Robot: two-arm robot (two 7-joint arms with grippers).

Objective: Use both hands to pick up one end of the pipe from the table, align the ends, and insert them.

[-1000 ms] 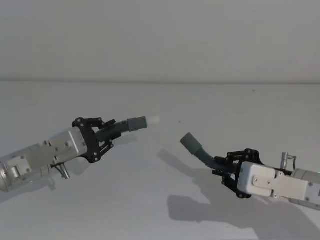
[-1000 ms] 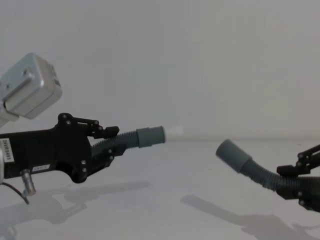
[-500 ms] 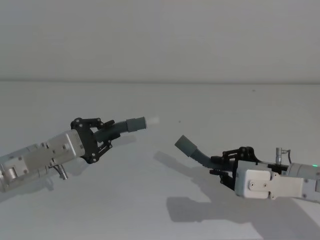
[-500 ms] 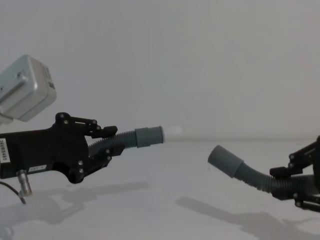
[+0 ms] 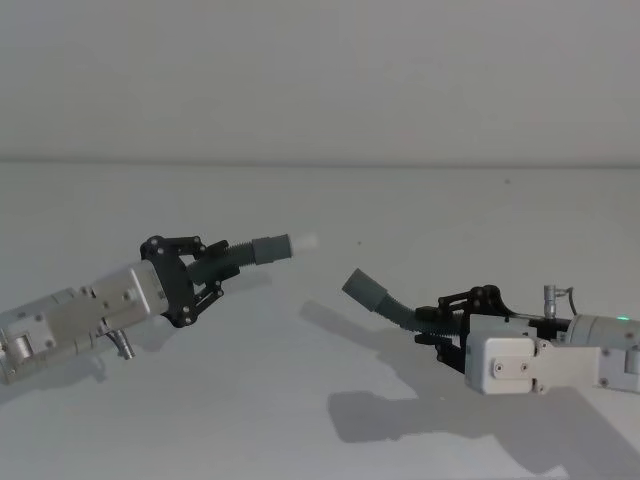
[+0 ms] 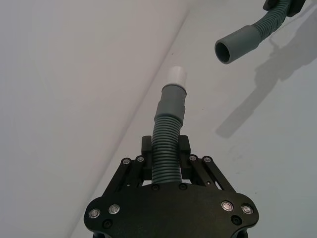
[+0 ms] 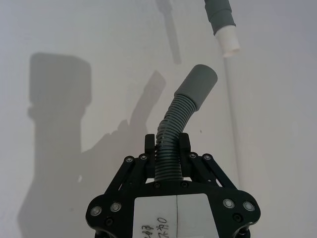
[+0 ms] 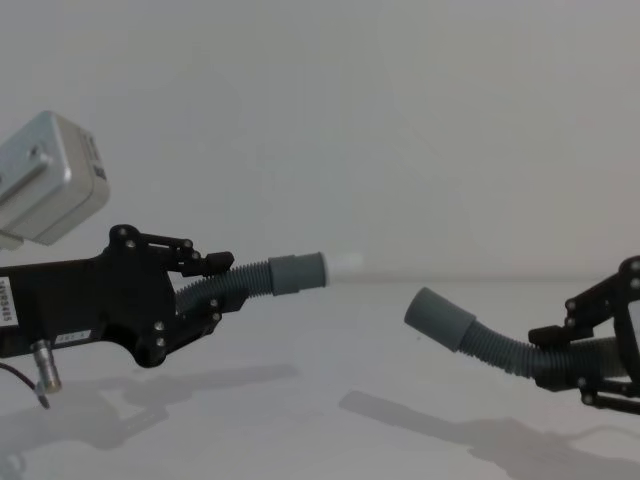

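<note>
— where was the left gripper?
— on the left, raised over the table, fingers clenched around the ribbed body of the left hose piece. that piece's cuff, ending in a whitish tip, pointed right.
— and the right gripper?
— lower, on the right, fingers grasping the right hose piece the same way. its open cuff pointed up and left.
— were the ends touching?
— no, apart, the tipped one higher. in the left wrist view the open cuff's mouth wasn't in line with the tip.
— were both pieces off the table?
— it seemed so from the shadows beneath, though i couldn't be sure.
</note>
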